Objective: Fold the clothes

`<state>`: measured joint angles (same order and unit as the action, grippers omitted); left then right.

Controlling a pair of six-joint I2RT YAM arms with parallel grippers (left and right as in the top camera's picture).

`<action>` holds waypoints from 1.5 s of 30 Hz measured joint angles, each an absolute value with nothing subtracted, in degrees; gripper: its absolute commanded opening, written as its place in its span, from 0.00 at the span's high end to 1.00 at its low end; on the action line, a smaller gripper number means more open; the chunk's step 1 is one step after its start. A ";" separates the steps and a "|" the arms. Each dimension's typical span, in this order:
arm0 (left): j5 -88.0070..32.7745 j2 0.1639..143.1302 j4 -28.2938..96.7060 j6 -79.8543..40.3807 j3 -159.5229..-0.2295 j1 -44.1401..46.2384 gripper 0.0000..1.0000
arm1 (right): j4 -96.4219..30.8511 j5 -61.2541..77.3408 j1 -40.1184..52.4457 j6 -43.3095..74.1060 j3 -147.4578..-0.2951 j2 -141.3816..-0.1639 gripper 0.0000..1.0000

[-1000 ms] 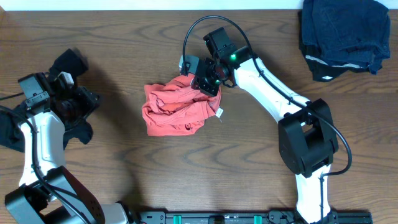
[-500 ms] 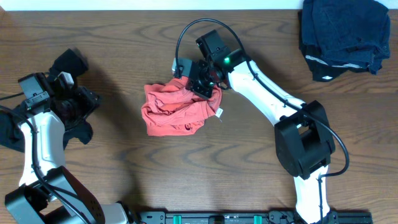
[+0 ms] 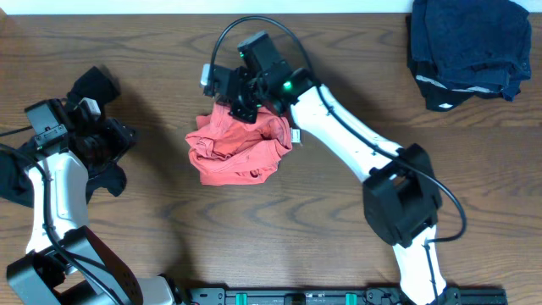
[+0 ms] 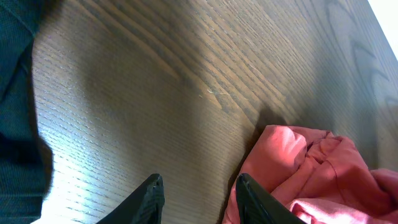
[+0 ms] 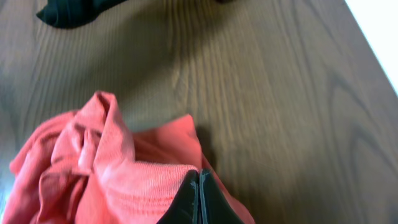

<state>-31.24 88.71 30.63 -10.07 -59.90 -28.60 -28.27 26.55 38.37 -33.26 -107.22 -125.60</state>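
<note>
The coral-red T-shirt (image 3: pixel 237 148) lies crumpled in a heap at the table's middle. My right gripper (image 3: pixel 237 106) is at the heap's far edge, shut on a fold of the red cloth; in the right wrist view its jaws (image 5: pixel 199 175) are pressed together with the T-shirt (image 5: pixel 112 174) bunched around them. My left gripper (image 3: pixel 118 140) hovers well to the left of the heap, open and empty. The left wrist view shows its fingers (image 4: pixel 199 180) apart over bare wood, the T-shirt's edge (image 4: pixel 298 162) just beyond. A dark garment (image 3: pixel 13 178) lies under the left arm.
A pile of dark navy and black clothes (image 3: pixel 470 47) sits at the back right corner. The table's far edge (image 3: pixel 127 13) meets a white surface. Dark cloth (image 4: pixel 15 106) fills the left wrist view's left side. Bare wood (image 3: pixel 254 246) runs along the front.
My right gripper has closed fully and swung left along the far edge of the red heap, dragging its top fold and shifting the heap slightly left. The left arm has not moved.
</note>
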 measured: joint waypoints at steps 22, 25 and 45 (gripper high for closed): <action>-31.11 88.71 30.57 -10.00 -59.90 -27.31 0.60 | -54.41 26.85 40.40 -23.66 -121.84 -129.14 0.14; -31.09 88.71 30.57 -9.96 -59.90 -27.31 0.60 | -63.11 26.04 39.27 -26.00 -123.98 -128.38 0.19; -31.11 88.71 30.55 -8.95 -59.90 -27.31 0.60 | -58.52 19.40 41.71 -39.40 -109.43 -128.20 0.35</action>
